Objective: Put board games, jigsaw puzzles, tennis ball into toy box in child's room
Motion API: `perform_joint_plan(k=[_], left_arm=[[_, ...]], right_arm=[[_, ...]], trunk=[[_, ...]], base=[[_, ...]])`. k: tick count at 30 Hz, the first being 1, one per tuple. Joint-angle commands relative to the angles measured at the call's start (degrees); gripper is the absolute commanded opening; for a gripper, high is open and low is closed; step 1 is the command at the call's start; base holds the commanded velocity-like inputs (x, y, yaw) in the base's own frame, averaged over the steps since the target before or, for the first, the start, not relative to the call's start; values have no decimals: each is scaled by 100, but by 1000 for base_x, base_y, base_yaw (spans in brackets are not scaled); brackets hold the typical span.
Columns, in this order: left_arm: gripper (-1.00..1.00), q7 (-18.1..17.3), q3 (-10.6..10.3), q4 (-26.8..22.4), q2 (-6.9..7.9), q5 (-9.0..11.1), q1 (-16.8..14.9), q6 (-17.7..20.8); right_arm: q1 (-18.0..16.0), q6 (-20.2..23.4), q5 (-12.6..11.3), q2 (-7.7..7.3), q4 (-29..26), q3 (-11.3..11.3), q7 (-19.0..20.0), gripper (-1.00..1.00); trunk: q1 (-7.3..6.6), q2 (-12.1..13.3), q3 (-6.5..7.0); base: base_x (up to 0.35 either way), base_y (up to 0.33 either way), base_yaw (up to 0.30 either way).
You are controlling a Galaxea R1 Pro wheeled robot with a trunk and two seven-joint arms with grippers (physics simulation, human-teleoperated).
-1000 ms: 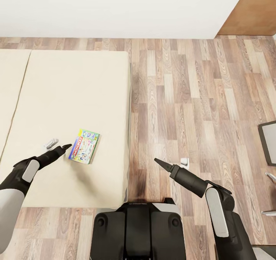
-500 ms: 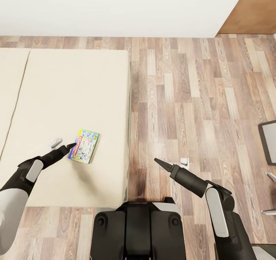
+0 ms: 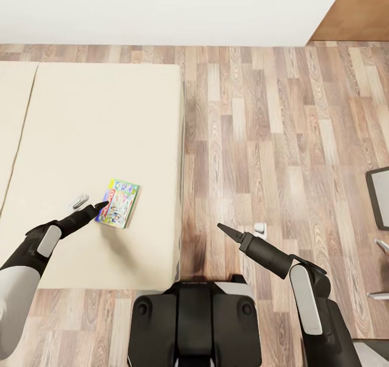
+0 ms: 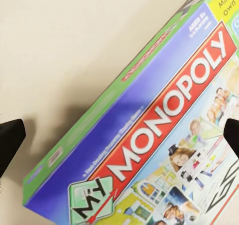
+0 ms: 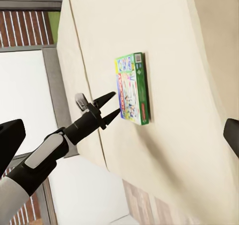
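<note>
One board game (image 3: 118,210), a thin green-edged Monopoly box with a bright cover, lies flat on the cream bed (image 3: 97,118) near its right edge. My left gripper (image 3: 101,205) is open, its tips at the box's left edge. In the left wrist view the box (image 4: 164,115) lies close below, with the black fingertips (image 4: 11,138) far apart on either side. The right wrist view has the box (image 5: 132,88) and the left gripper (image 5: 110,105) with spread fingers. My right gripper (image 3: 221,228) hangs open over the wood floor, right of the bed.
A small white-grey object (image 3: 80,200) is part of my left gripper. Another small white item (image 3: 260,228) is part of my right arm. A dark-framed piece of furniture (image 3: 379,191) stands at the right edge. White wall runs behind.
My left gripper moved right until its tips met the game box's edge. The head view shifted slightly, so the bed and wall sit higher in the picture. The right arm stayed still.
</note>
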Motion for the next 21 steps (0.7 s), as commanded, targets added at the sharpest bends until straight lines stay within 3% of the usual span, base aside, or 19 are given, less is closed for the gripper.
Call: perform_joint_plan(k=[1, 21], left_arm=[[100, -12, 18, 0, -2, 36, -2, 48], [100, -19, 18, 0, -2, 44, -2, 37]], right_arm=[[-3, 30, 7, 6, -1, -13, 24, 100], [-3, 30, 1, 4, 0, -23, 24, 100]], trunk=[[3, -9, -14], [3, -9, -45]], base=[[0, 0, 0], [0, 0, 0]])
